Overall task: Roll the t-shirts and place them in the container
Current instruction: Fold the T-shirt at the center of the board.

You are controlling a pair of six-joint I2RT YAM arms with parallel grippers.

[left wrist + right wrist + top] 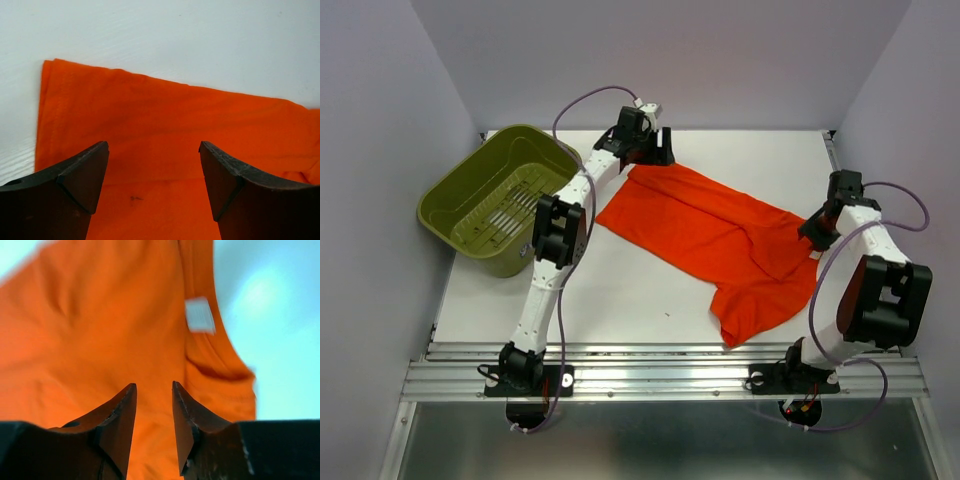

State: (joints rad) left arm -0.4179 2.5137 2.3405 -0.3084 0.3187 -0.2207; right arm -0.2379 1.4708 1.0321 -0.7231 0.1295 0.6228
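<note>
Orange t-shirt [710, 235] spread on a white bench [620, 295], left gripper [153, 146] wide apart and right gripper [154, 385] slightly apart above it.

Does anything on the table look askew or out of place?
Yes. The t-shirt lies diagonally, wrinkled, its near end bunched. The olive basket sits tilted and seems to overhang the left edge of the table.

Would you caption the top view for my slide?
Orange t-shirt lies on the table, left gripper and right gripper at opposite ends; green basket alongside.
</note>
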